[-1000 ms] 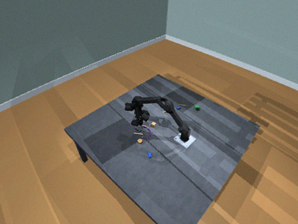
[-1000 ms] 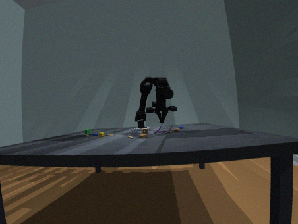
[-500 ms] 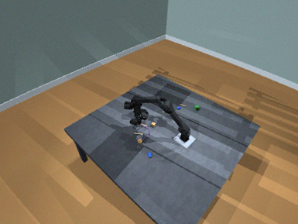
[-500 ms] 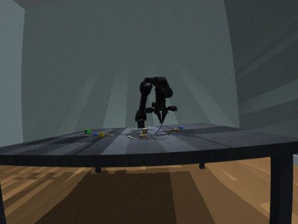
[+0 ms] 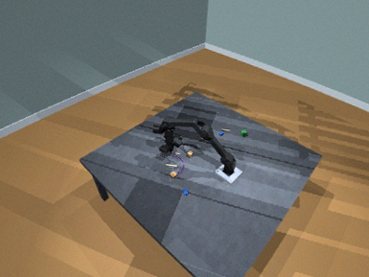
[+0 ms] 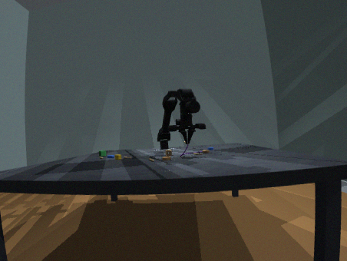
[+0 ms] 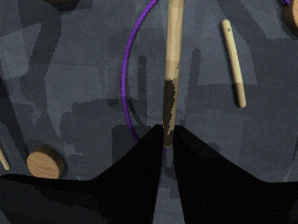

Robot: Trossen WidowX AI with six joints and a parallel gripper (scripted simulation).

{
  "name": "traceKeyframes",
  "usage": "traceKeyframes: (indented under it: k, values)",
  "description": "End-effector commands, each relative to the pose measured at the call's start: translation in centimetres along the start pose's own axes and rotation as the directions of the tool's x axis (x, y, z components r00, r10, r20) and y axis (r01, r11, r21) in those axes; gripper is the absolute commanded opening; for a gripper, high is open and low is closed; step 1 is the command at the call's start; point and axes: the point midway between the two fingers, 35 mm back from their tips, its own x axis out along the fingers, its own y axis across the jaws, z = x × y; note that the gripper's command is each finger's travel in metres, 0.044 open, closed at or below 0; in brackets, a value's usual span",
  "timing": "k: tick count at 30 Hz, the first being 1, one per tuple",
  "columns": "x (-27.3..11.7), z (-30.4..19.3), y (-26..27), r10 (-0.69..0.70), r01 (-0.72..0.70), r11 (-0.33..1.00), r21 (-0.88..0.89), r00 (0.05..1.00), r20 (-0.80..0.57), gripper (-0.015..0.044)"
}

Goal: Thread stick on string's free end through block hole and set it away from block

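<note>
My gripper [image 6: 188,143] [image 7: 168,132] is shut on the thin wooden stick [image 7: 173,40], above the table. The stick points away from the fingers, toward the top of the wrist view. The purple string [image 7: 124,82] [image 5: 184,165] [image 6: 185,152] runs from the stick's held end in a wide curve to the round wooden button [image 7: 294,17] [image 5: 173,174] [image 6: 205,151]. The wooden block [image 5: 189,154] [image 6: 169,153] stands on the table, apart from the stick. In the wrist view only a brown edge at the top left may be the block. Its hole cannot be made out.
A loose stick [image 7: 234,62] [image 5: 171,165] lies beside the string. A loose wooden disc [image 7: 45,162] [image 6: 166,158] lies at the wrist view's lower left, near another stick [image 7: 4,159]. A green cube [image 5: 243,133] [image 6: 102,153], yellow cube [image 6: 118,156] and blue pieces [image 5: 221,134] [image 5: 185,192] lie farther off.
</note>
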Motion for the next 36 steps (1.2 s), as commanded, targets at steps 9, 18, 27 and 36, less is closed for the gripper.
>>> traceKeyframes:
  k: [9,18,27,36]
  values:
    - [0.1,-1.5,0.8,0.006,-0.006,1.000,-0.008,1.000,-0.027,0.0000]
    - [-0.1,-2.5,1.3,0.008,-0.008,1.000,-0.009,0.999,-0.048,0.0000]
    - [-0.2,-3.4,1.9,0.011,-0.011,1.000,-0.009,0.998,-0.069,0.0000]
    - [-0.3,-4.3,2.5,0.014,-0.015,1.000,-0.009,0.996,-0.091,0.0000]
